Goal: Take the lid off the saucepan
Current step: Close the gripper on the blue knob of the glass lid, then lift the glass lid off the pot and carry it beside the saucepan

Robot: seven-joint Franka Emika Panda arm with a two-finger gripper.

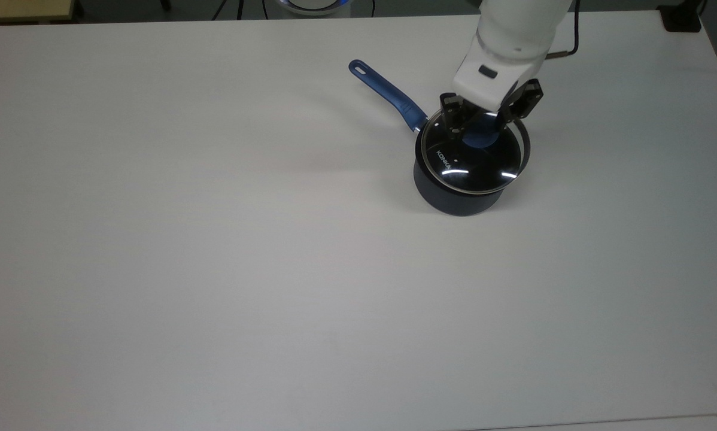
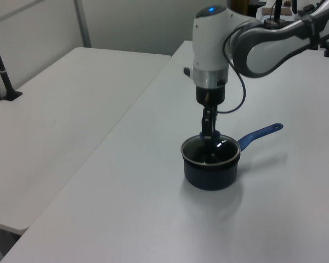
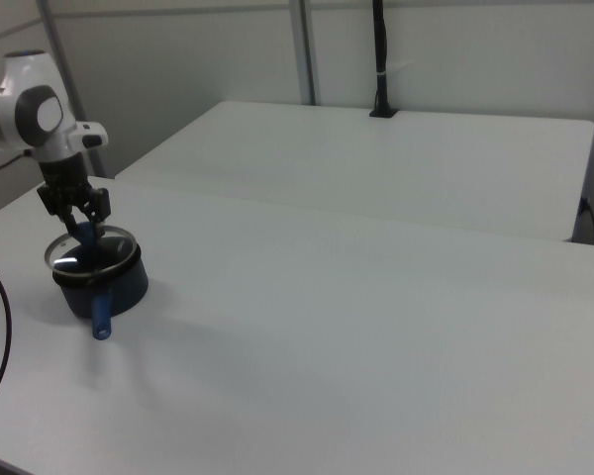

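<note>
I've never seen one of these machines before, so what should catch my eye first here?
A big white robot arm reaches down over a bare white table, its gripper closed on the blue knob of a glass lid. The lid sits just above a small navy saucepan, whose long blue handle points toward the top view's upper left.

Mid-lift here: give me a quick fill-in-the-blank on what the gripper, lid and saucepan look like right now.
1. The gripper is shut on the lid's blue ____.
2. In the right view, the lid sits slightly ____ the saucepan rim.
3. In the top view, the saucepan's blue handle points toward the upper ____.
4. The saucepan stands on a ____ table.

Missing words: knob; above; left; white
</note>
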